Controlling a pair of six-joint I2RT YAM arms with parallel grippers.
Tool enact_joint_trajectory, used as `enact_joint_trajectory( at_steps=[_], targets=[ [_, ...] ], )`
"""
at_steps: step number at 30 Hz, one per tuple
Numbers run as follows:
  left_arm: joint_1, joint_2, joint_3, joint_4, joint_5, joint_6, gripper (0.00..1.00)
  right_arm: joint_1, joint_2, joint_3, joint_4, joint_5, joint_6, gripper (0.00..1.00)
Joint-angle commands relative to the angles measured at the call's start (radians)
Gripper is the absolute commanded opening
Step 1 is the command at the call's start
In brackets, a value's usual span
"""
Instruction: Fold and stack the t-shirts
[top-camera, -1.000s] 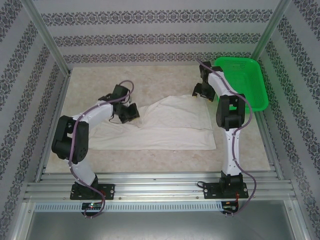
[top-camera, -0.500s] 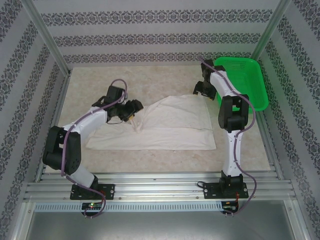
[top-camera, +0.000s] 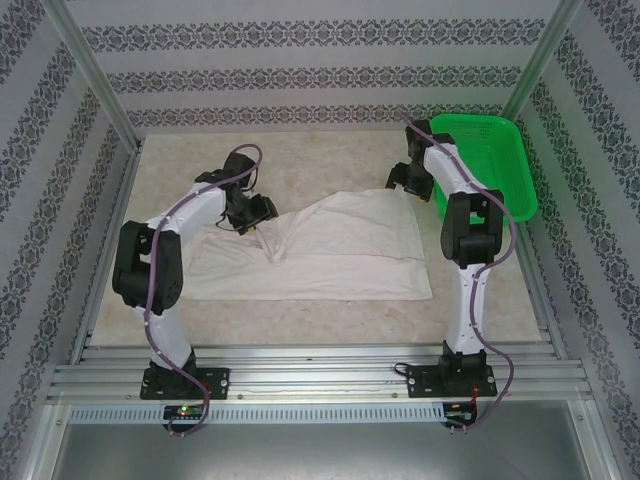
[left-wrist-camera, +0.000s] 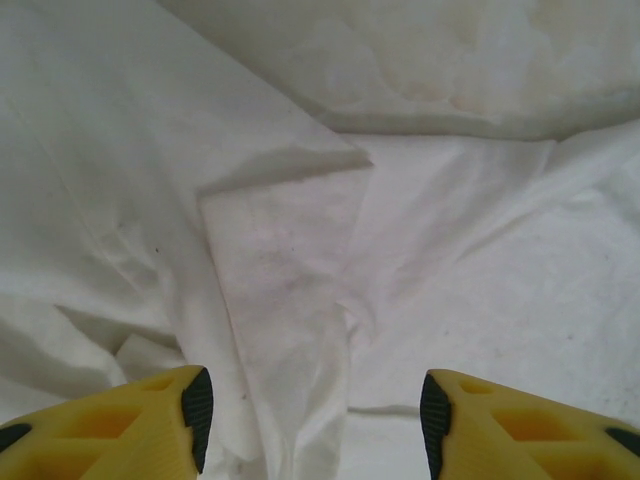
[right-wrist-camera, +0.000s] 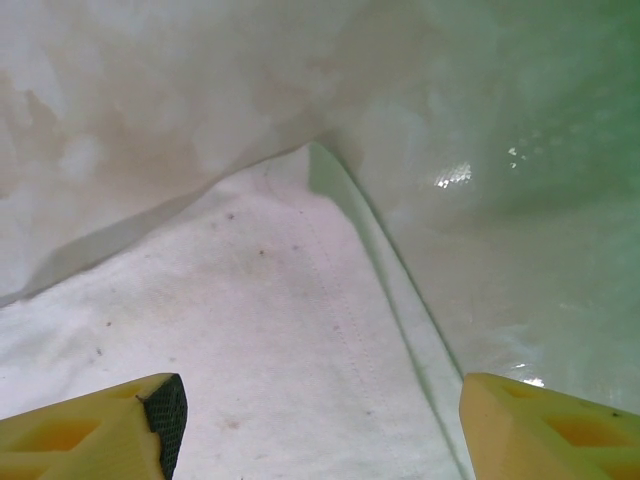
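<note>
Two pincers stand open and empty: we hang the left pincer (left-wrist-camera: 312, 410) over a rumpled fold of the t-shirt (top-camera: 340, 250) half-spread on the bench (top-camera: 300, 320), the right pincer (right-wrist-camera: 320, 410) over its far right corner, seemingly to flatten it.

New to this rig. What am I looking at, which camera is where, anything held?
Two white robot arms stand bolted at the near edge of the table. The wide picture is from a fixed camera above and behind them. The close-ups are from wrist cameras; the yellow prongs are the fingers. A white t-shirt lies on the table, partly folded over; a green basket sits far right. The left gripper hangs open over a crease, the right gripper open over the shirt's far corner. Neither holds anything.
</note>
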Motion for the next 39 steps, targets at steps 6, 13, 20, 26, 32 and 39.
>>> enact_joint_trajectory(
  at_steps=[6,13,20,26,32,39],
  targets=[
    [0.021,0.100,0.064,0.004,-0.047,0.039,0.53,-0.008,-0.054,-0.033,0.011,-0.023,-0.033,0.73],
    [0.030,0.139,0.099,0.014,-0.059,0.065,0.52,-0.011,-0.074,-0.066,0.025,-0.033,-0.035,0.73],
    [0.031,0.163,0.092,0.052,-0.044,0.070,0.50,-0.012,-0.084,-0.095,0.037,-0.039,-0.035,0.72],
    [0.030,0.189,0.123,0.003,-0.092,0.086,0.50,-0.014,-0.096,-0.109,0.043,-0.040,-0.036,0.72],
    [0.030,0.214,0.141,0.014,-0.081,0.087,0.47,-0.014,-0.103,-0.119,0.048,-0.045,-0.036,0.72],
    [0.030,0.207,0.128,0.022,-0.068,0.090,0.42,-0.017,-0.115,-0.133,0.053,-0.045,-0.038,0.72]
  ],
)
